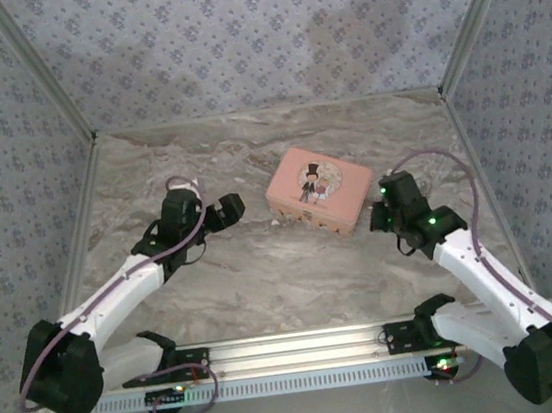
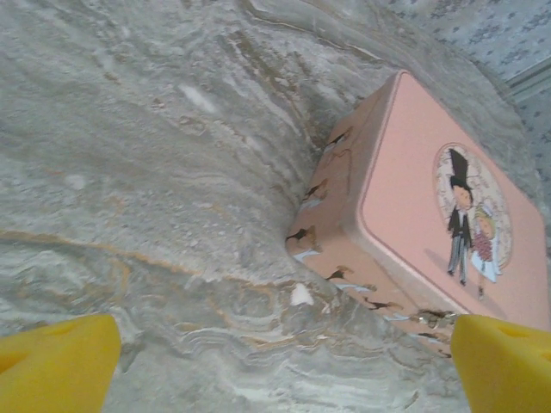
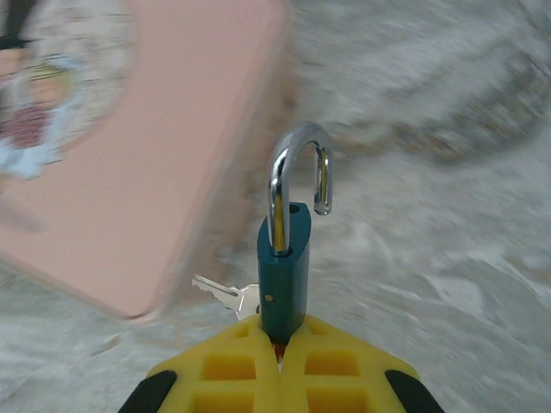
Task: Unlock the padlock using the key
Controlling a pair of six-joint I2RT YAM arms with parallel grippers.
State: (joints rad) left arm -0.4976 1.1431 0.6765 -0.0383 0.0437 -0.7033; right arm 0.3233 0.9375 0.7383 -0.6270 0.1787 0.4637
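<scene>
Attention is drawn first to the padlock [image 3: 282,267], whose teal body is clamped upright between the yellow pads [image 3: 250,370] of the right jaws. It is held above the bench [image 3: 448,258] and off to the right of the pink box [image 3: 146,172], not on any clasp. Its silver shackle [image 3: 297,172] is raised, with the free end hanging clear of the body, so the lock is judged to be already open. By being gripped low on the body, the shackle is left unobstructed and free to swing.

The key [image 3: 222,295] is seen just beside the lower left of the padlock, its toothed blade pointing towards the box. It does not lie on the bench but is held up at the lock, though whether it hangs from the lock itself cannot be told; the underside of the lock is hidden between the pads.

The left jaws are spread wide, their yellow fingertips [image 2: 56,366] at opposite edges of the left wrist view, and nothing is held between them. They are aimed at the near left corner of the pink box [image 2: 413,224], close to it but apart. From above, the box [image 1: 319,189] is seen between the two arms, each within easy reach.
</scene>
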